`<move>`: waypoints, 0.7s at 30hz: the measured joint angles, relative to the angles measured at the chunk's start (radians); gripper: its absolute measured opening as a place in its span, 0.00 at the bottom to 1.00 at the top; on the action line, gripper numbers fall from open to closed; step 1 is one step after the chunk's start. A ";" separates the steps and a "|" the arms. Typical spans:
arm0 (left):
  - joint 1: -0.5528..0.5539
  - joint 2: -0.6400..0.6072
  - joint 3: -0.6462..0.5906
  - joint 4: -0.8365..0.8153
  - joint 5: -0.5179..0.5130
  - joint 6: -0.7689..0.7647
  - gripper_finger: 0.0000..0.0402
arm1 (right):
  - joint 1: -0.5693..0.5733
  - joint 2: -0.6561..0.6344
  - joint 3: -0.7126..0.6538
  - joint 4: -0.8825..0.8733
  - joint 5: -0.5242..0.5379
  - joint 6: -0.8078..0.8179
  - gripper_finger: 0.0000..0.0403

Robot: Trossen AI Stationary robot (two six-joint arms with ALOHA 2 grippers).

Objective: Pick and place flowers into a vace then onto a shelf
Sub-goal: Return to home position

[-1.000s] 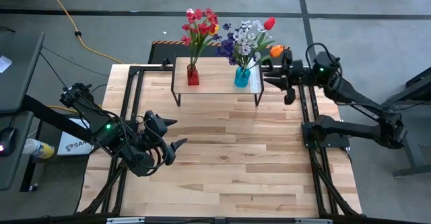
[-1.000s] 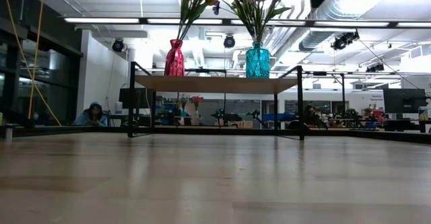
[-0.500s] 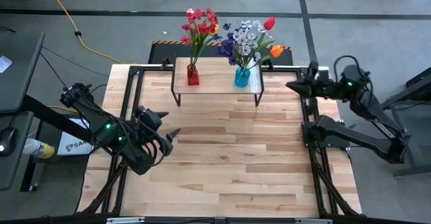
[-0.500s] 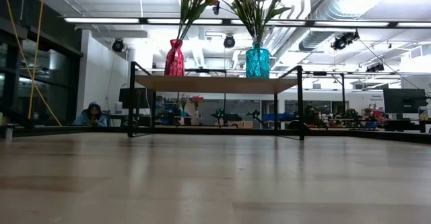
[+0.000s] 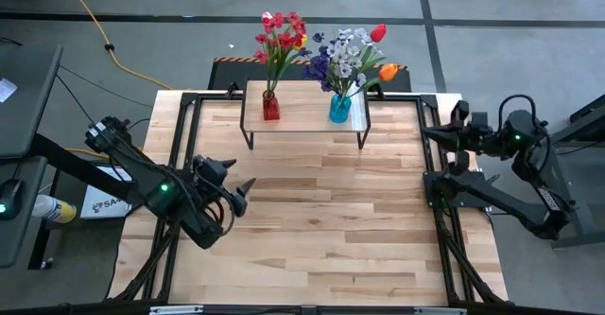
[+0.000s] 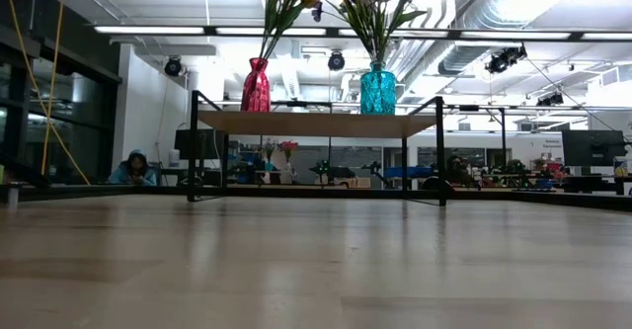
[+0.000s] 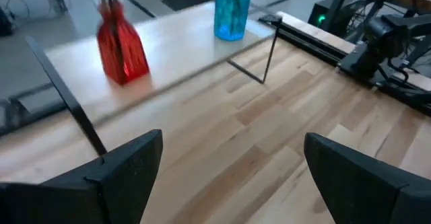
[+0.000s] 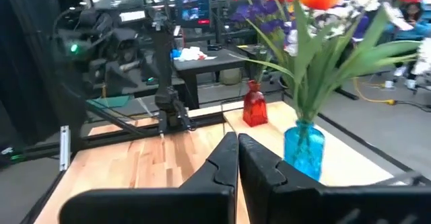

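Fingers (image 7: pixel 128 170) first: spreading wide on the left gripper (image 5: pixel 239 176), holding nothing, hovering over the near-left part of the table (image 5: pixel 331 230), well apart from the shelf (image 5: pixel 302 118). Pressing together on the right gripper (image 5: pixel 430 131), fingers (image 8: pixel 223 162) clamping nothing either, hanging out by the table's right edge.

Guessing at the reason: nothing left to carry, so idling empty and off to the sides, keeping clear of the blooms.

Looking further out: seeing the flowers (image 5: pixel 281 31) standing in a red vase (image 5: pixel 271 106) and a blue vase (image 5: pixel 338 110), both sitting upright on the shelf top, side by side but not touching, at the far middle of the table. Reading the narrow vases as keeping those long stems bunched and upright, with the shelf lifting everything off the tabletop.

Noticing an orange tulip (image 5: pixel 388 71) leaning out of the blue bunch toward the right arm's side. Calling the job basically done. Only worrying about top-heavy bunches tipping if bumped.
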 joint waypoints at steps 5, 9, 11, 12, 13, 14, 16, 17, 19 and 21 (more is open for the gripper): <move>0.000 0.001 -0.156 0.236 0.000 -0.017 0.98 | 0.000 -0.047 0.000 -0.070 0.069 -0.027 0.01; 0.031 0.006 -0.255 0.490 0.054 0.040 0.98 | 0.000 -0.082 0.000 -0.088 0.092 -0.077 0.03; 0.068 0.011 -0.309 0.652 0.112 0.139 0.98 | 0.000 -0.095 0.000 -0.087 0.093 -0.078 0.03; 0.093 0.011 -0.334 0.727 0.144 0.195 0.98 | 0.000 -0.101 0.001 -0.086 0.094 -0.077 0.03; 0.120 0.011 -0.357 0.813 0.175 0.251 0.98 | 0.000 -0.107 0.001 -0.086 0.094 -0.067 0.03; 0.149 0.009 -0.384 0.902 0.208 0.306 0.98 | 0.000 -0.111 0.001 -0.086 0.095 -0.053 0.03; 0.211 0.009 -0.444 1.057 0.271 0.414 0.98 | 0.000 -0.117 0.001 -0.086 0.095 -0.033 0.03; 0.242 0.010 -0.471 1.128 0.303 0.472 0.98 | 0.000 -0.119 0.001 -0.088 0.095 -0.018 0.03; 0.306 0.008 -0.520 1.262 0.360 0.556 0.98 | 0.000 -0.120 0.001 -0.107 0.094 -0.005 0.03; 0.365 0.005 -0.561 1.354 0.409 0.614 0.98 | 0.000 -0.120 0.001 -0.138 0.090 -0.004 0.03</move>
